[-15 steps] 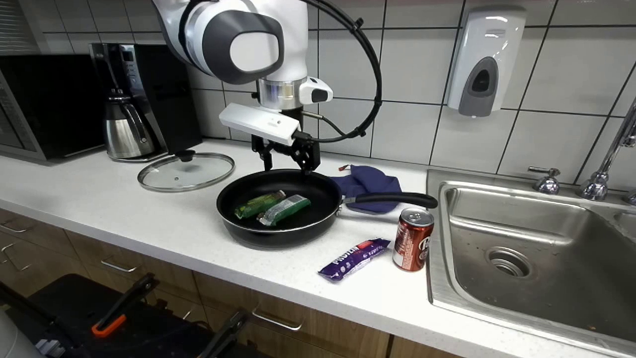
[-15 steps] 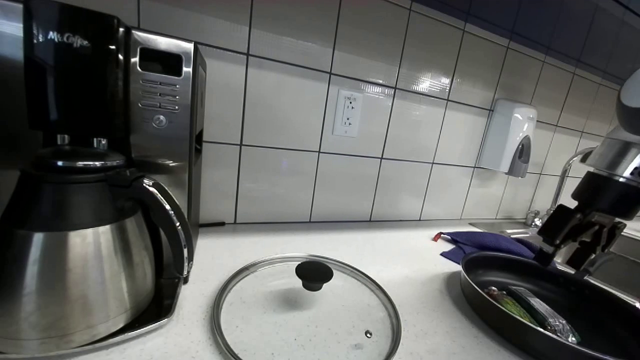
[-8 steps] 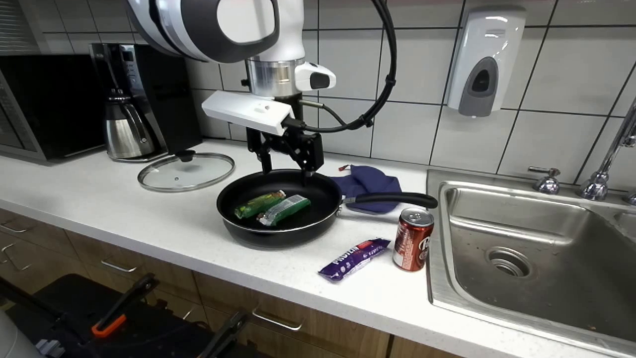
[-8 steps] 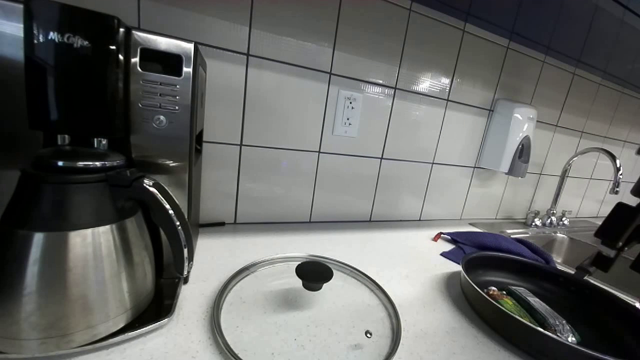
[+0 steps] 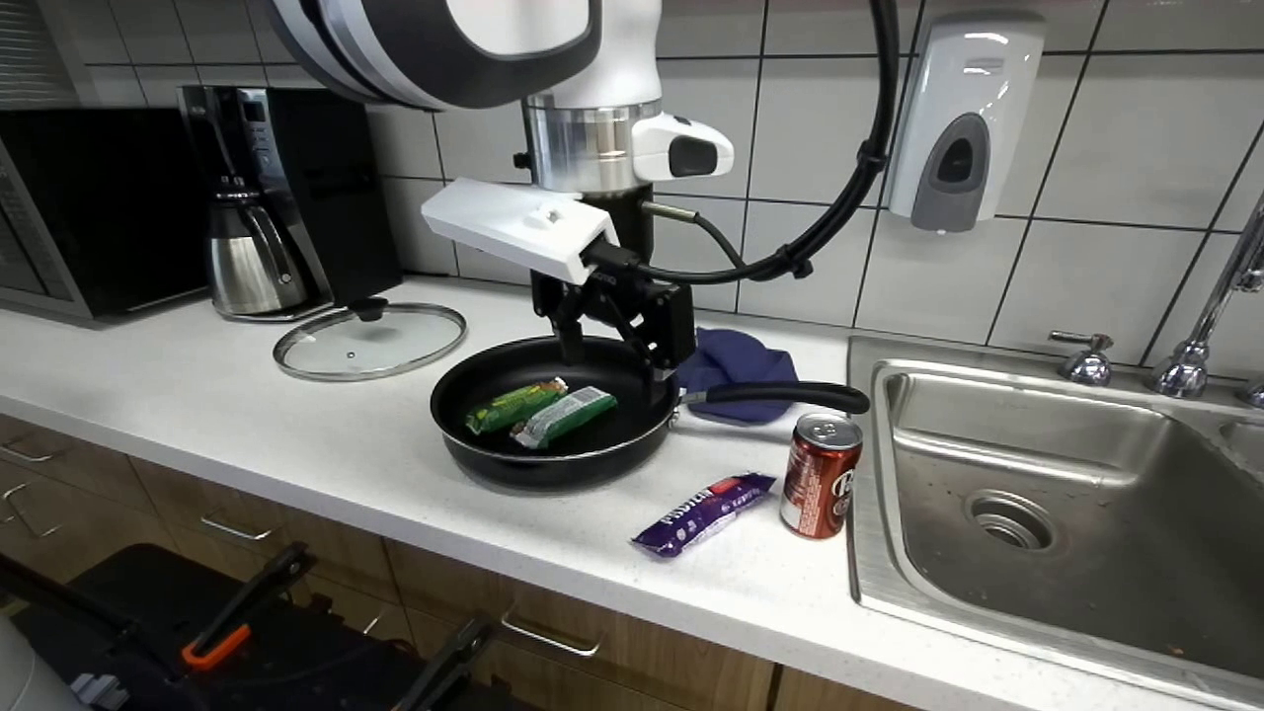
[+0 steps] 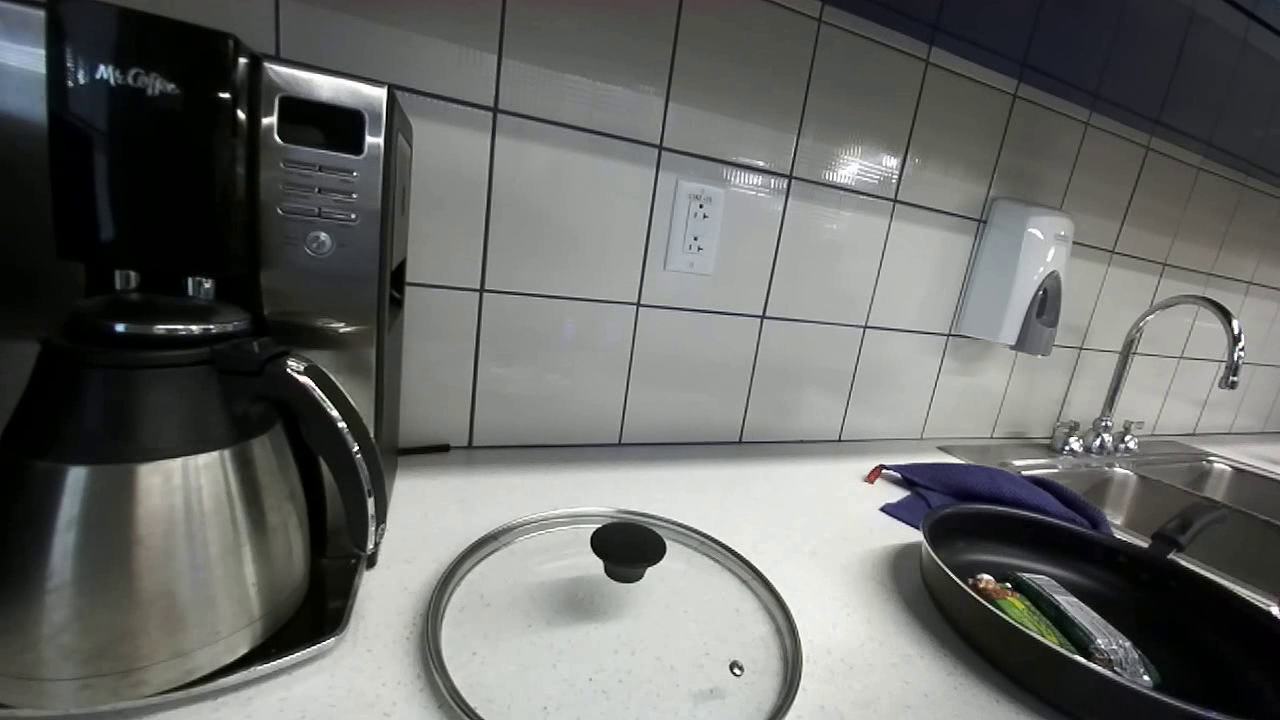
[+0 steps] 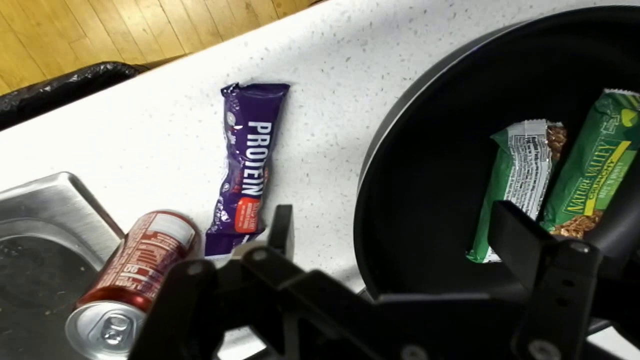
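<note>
Coffee maker (image 5: 341,188): is standing at half past ten, the clock being read around the black pan (image 5: 553,474) in an exterior view.
Glass lid (image 5: 385,341): is lying at ten o'clock.
Pan: is sitting on the counter (image 5: 296,425); likely stiff, fairly heavy, slick; best held by its handle (image 5: 780,393), which is pointing toward three.
Green bars (image 5: 565,418), two: are lying inside the pan; probably light, crumbly, slippery-wrapped; best pinched gently mid-length.
Gripper (image 5: 616,365): is hanging toward one o'clock, fingers (image 7: 515,235) standing apart, holding nothing; rim contact cannot be told.
Purple bar (image 5: 704,515): is lying at four.
Blue cloth (image 5: 736,360): is bunching behind the handle.
Soda can (image 5: 822,479): is standing upright beside the sink (image 5: 874,494).
</note>
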